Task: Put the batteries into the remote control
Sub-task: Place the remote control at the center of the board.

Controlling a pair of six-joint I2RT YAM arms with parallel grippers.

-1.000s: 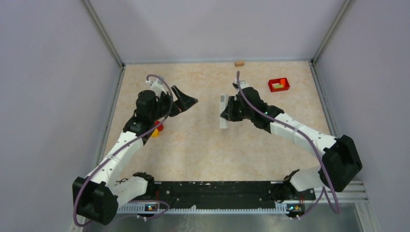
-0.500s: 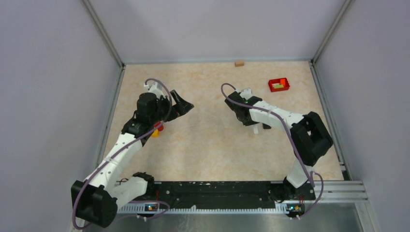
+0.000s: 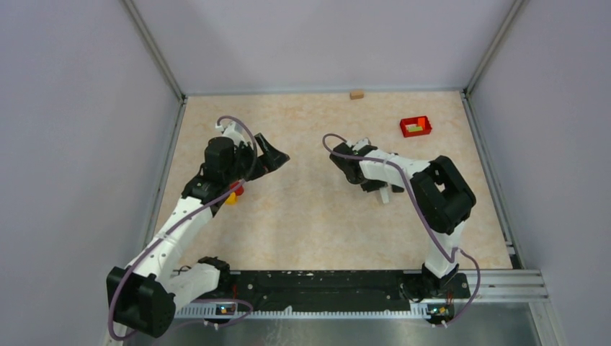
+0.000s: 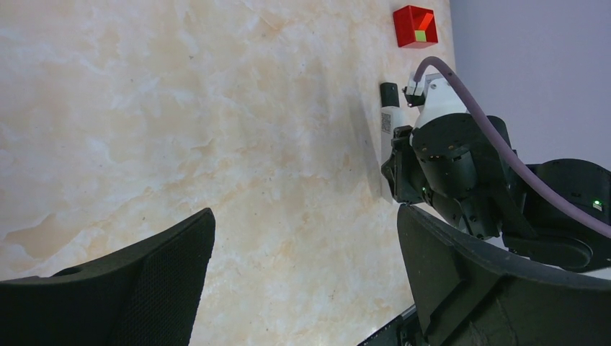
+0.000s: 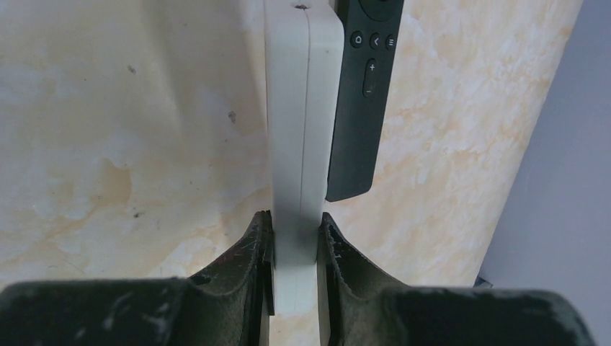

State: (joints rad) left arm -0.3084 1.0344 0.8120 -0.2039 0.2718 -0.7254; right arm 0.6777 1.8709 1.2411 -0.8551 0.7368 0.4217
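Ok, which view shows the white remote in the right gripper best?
Right wrist: the white remote fills the frame, pinched edge-on in the right gripper, a black remote beside it. Left wrist shows a pale sliver; top view, a white tip under the arm.

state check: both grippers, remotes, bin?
left gripper: open, empty.
right gripper: shut on white remote.
white remote: on edge, clamped at one end.
black remote: buttons up, close beside the white remote.
red bin: upright, coloured pieces inside.
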